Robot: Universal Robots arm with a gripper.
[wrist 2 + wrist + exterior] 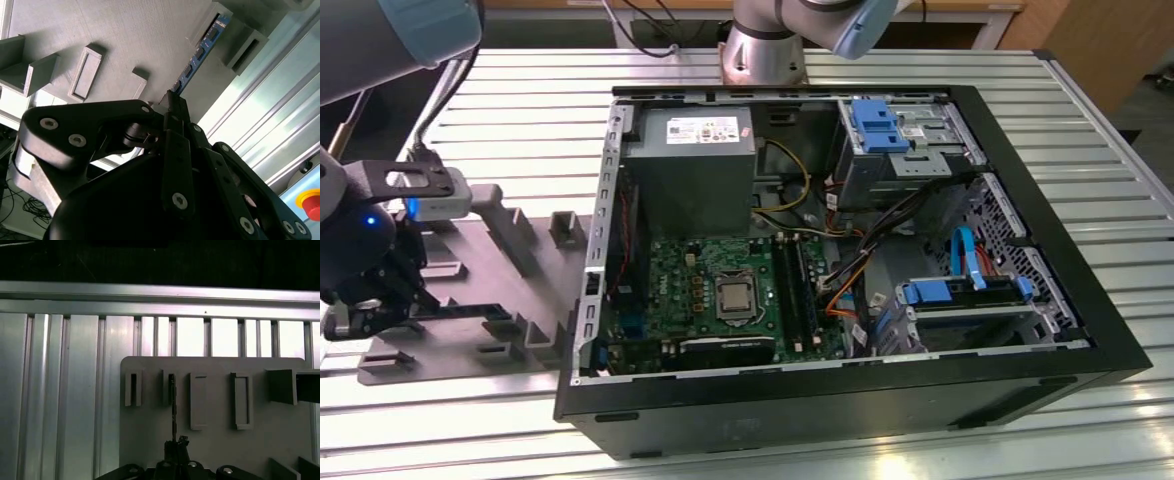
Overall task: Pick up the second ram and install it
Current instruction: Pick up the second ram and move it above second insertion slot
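Over the grey tray point(125, 35), my gripper point(170, 104) was closed on the near end of the second ram point(201, 50). The stick stood on edge in the tray's slots, its long axis running straight out from my jaws.

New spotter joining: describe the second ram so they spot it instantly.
On the grey tray at the exterior view's left, beside the computer case, the second ram stands on edge, one end in the jaws of the gripper. It alone is blue with dark chips; its neighbours are grey blocks.
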